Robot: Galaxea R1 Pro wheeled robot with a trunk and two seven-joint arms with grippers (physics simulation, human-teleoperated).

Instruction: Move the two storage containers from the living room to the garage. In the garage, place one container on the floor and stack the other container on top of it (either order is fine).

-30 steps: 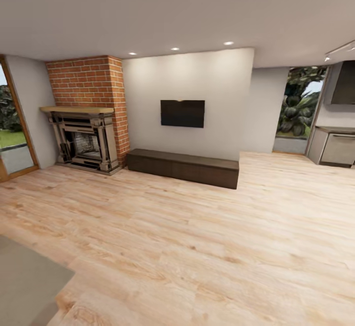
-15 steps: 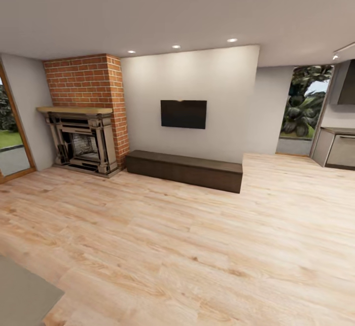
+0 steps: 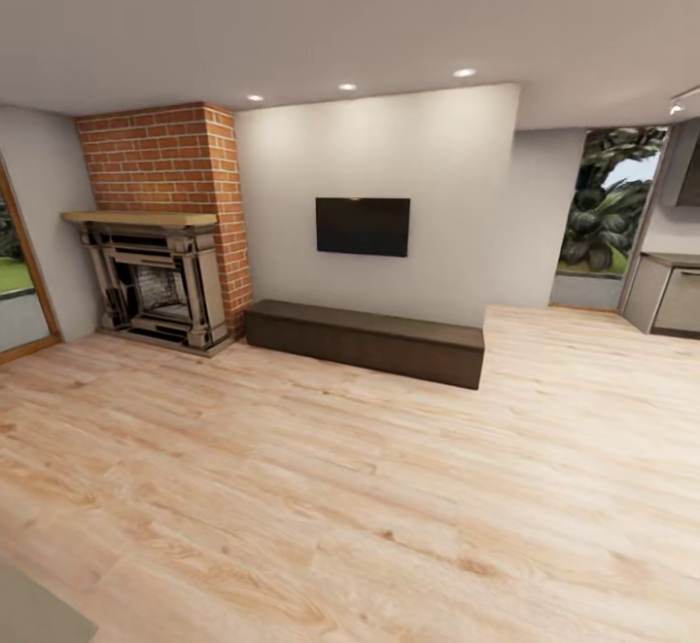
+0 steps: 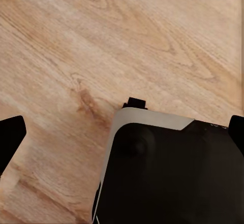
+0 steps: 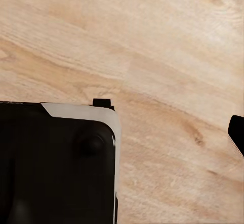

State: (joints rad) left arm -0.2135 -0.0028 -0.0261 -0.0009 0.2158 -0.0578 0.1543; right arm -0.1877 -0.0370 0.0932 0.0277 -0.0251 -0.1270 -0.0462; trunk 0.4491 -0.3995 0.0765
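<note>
As the view has shifted, the fireplace (image 3: 156, 278) sits fuller in frame; left gripper (image 4: 122, 132) fingers spread, right's unclear.

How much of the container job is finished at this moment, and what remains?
Nothing looks done yet. The head view faces the living room: the red brick fireplace, the black wall television and the long dark wooden bench on the light wood plank floor. Both wrist views look down on bare planks. Finding, carrying and stacking both bins remains.

Glass door (image 3: 17, 273) cut by frame edge
</note>
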